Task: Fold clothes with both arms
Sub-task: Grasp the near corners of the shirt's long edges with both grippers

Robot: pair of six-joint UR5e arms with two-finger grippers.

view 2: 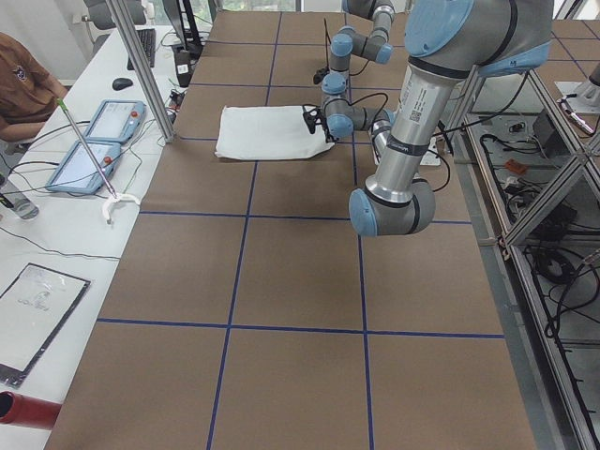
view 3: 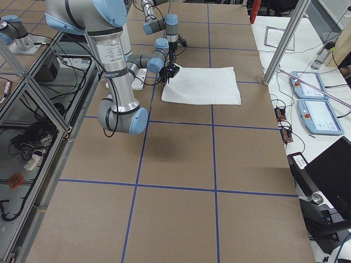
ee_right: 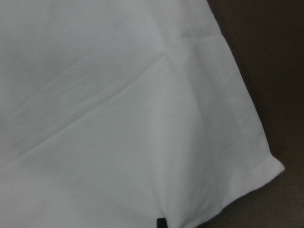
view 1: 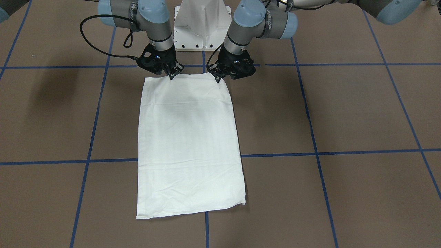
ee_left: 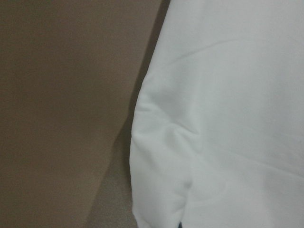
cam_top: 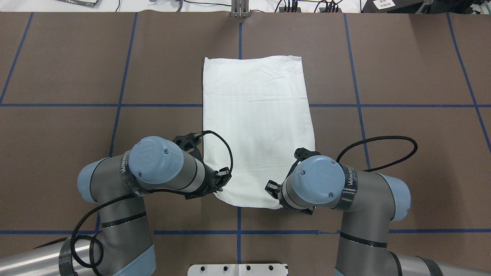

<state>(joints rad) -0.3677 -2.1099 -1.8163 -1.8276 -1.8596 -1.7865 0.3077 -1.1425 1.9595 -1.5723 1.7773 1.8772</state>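
Brown gridded table [view 1: 344,113], white rectangular cloth [view 1: 187,144]

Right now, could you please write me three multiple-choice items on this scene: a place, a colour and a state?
1. Where are both grippers? A. at the edge of the cloth nearest the base B. at its far edge C. above its middle
2. What colour are the tape lines? A. red B. blue C. yellow
3. How does the cloth lie? A. crumpled B. hanging C. folded flat
Answers: 1 A, the left gripper and right gripper meet the edge by the base; 2 B, the lines on the table are blue; 3 C, it is a smooth rectangle.
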